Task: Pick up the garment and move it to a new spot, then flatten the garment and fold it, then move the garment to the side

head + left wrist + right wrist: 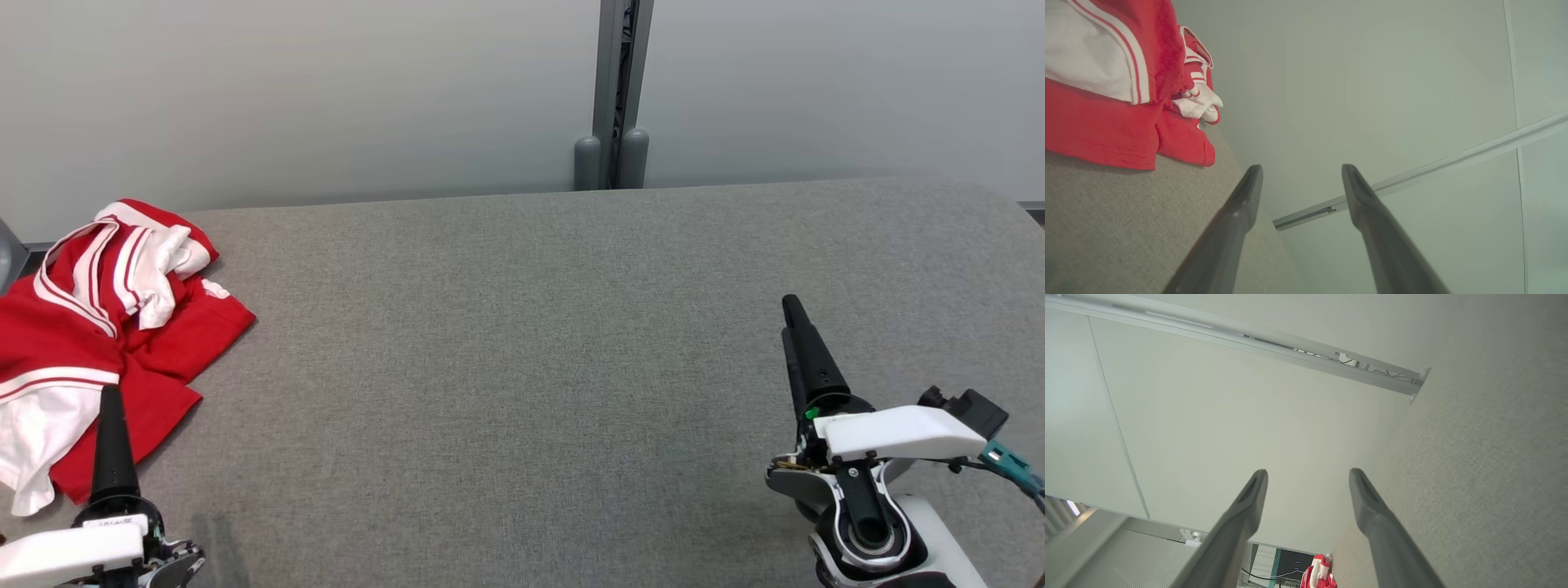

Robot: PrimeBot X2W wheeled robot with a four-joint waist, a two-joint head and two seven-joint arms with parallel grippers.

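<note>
surface: grey fabric counter (522, 384)
garment (57, 327): crumpled, left edge
room: pale wall (326, 82), grey post (611, 82)
fingers: left gripper (1301, 167), right gripper (1308, 471) released

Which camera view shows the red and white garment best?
The head view: the crumpled red and white cloth garment lies mostly in frame at the left of the grey fabric table. The left wrist view shows its near part, cut by the frame; the right wrist view shows it tiny and far.

Soft even light, faint shadows.
</note>
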